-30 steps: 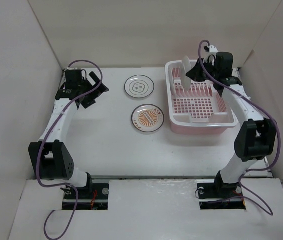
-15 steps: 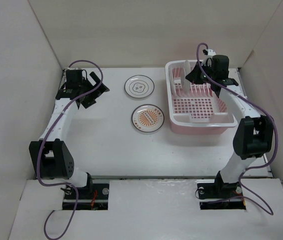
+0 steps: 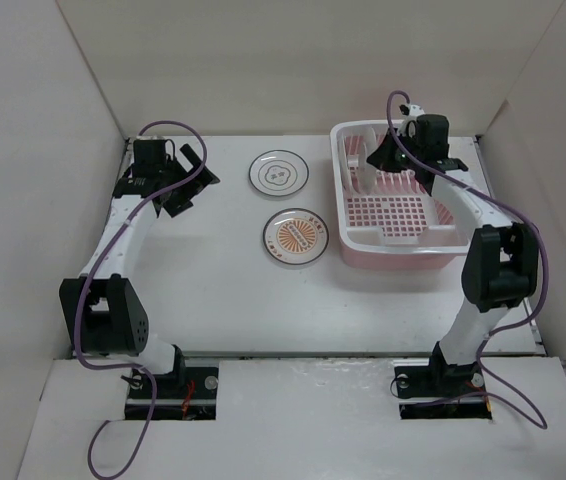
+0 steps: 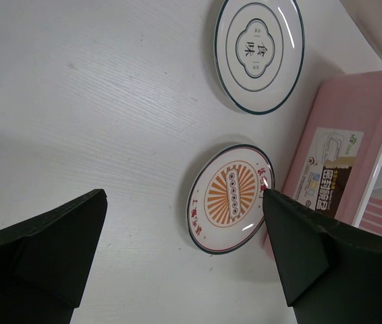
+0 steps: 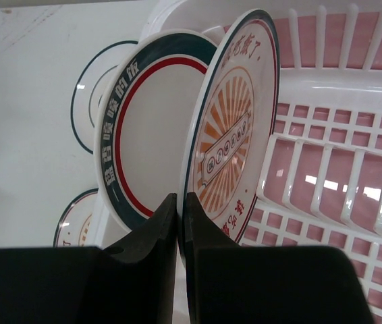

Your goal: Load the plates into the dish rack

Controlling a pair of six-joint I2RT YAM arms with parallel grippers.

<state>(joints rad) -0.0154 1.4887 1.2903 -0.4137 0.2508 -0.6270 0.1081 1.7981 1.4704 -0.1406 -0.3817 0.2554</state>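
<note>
Here the right gripper (image 5: 181, 200) has its fingers drawn to a narrow slit and pinched on the lower rim of the orange sunburst plate (image 5: 230, 131), one finger on each face. That plate stands on edge inside the dish rack (image 5: 353, 81), leaning slightly. Its patterned face is turned toward the rack's slotted floor and its back toward the table side. Just beside its back stands a red-ringed plate (image 5: 147, 128), also upright, with a wide dark rim band carrying white characters. Whether the two touch cannot be told. From above, the right gripper (image 3: 375, 158) sits over the far-left corner of the dish rack (image 3: 403, 245), and the plates there are mostly in view just left of it. Outward on the table (image 3: 213, 300), two more plates lie flat to the left of the rack. The second sunburst plate (image 3: 295, 239) is just beside the rack's near-left corner, and the emblem-centred plate (image 3: 279, 174) lies farther back, apart from both. The left gripper (image 4: 184, 192) hangs over the table with its fingers spread wide and nothing between them. In its wrist view the second sunburst plate (image 4: 231, 199) and the emblem-centred plate (image 4: 258, 54) both lie below it.
</note>
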